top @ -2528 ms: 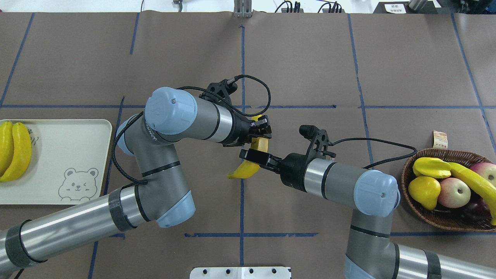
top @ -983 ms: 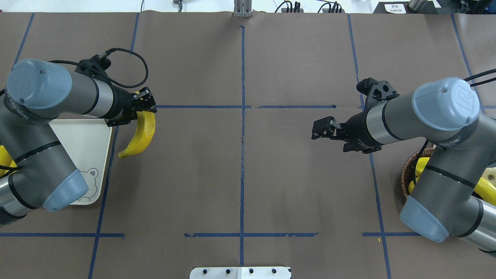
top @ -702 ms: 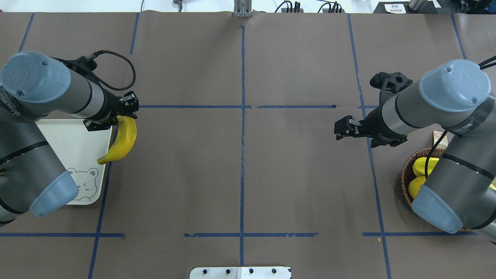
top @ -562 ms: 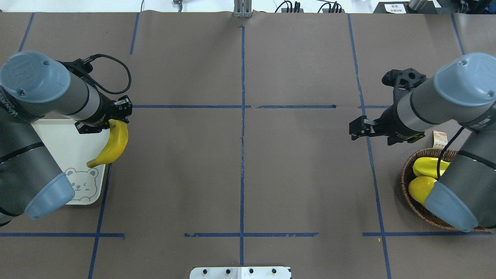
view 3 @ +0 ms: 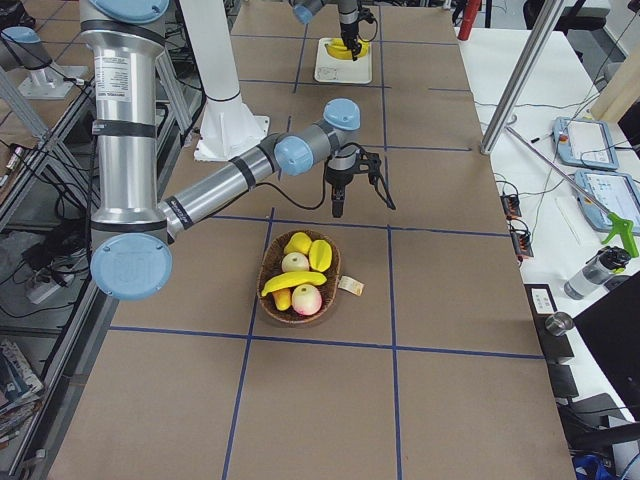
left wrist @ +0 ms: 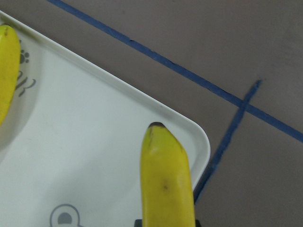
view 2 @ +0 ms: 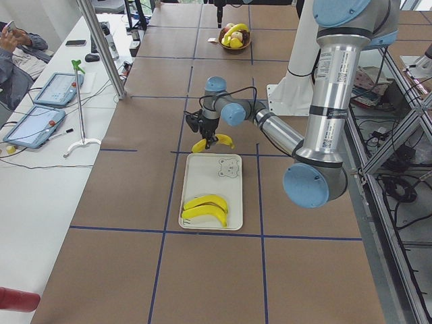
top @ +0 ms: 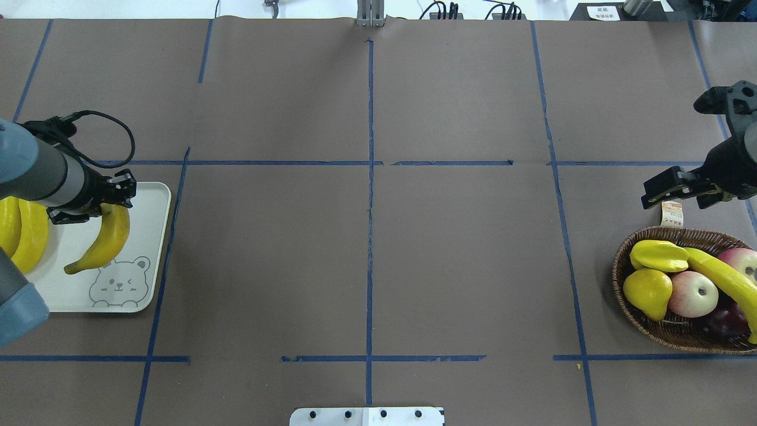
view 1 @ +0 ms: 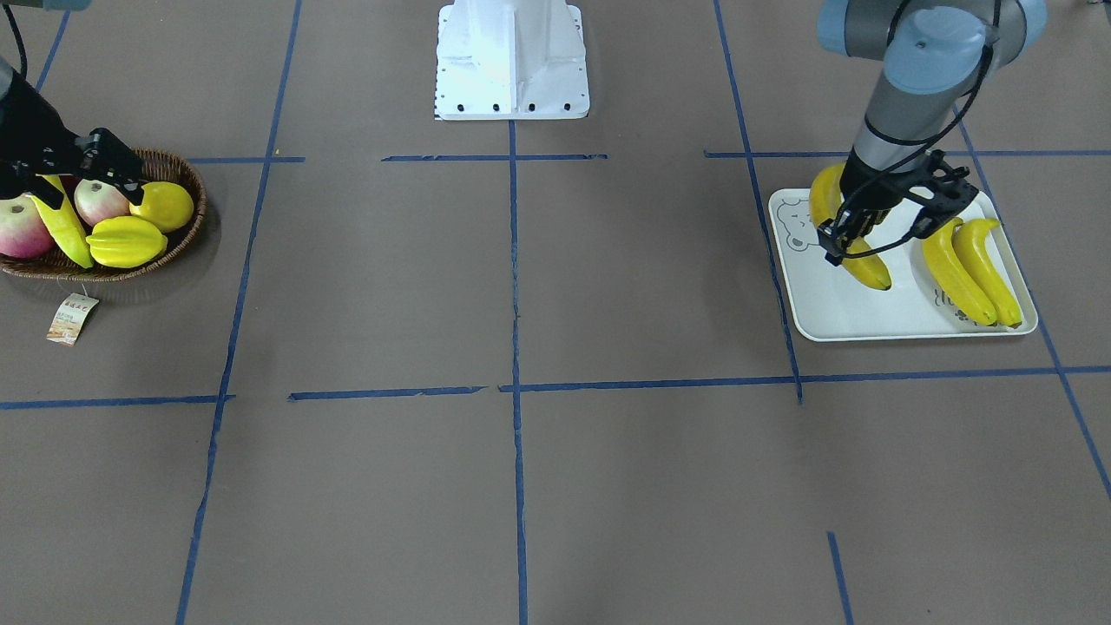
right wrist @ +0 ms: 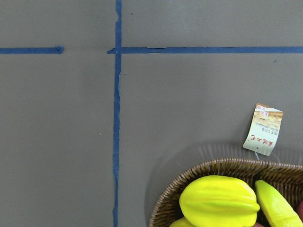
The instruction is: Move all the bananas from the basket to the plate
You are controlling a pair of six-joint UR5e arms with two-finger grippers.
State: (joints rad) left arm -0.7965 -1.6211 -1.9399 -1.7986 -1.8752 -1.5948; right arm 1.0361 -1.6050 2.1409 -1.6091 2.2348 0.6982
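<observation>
While the left end effector (top: pixel 110 201) clamps a banana (top: pixel 108 238) over the plate (top: pixel 152 228), lower it flat beside the two bananas (top: pixel 25 234) there, then release. Another banana (top: pixel 724 279) lies in the basket (top: pixel 656 331); the right end effector (top: pixel 674 188) is wide open.

Table (top: pixel 461 278) w/ brown paper cover & blue tape lines (top: pixel 369 266) in a grid: off-white plate (top: pixel 148 236) flat on it at robot's left end, wicker basket (top: pixel 662 336) at right end, its paper tag (top: pixel 671 213) lying on the paper just beside the rim, robot's white base (top: pixel 366 416) at mid near edge.
</observation>
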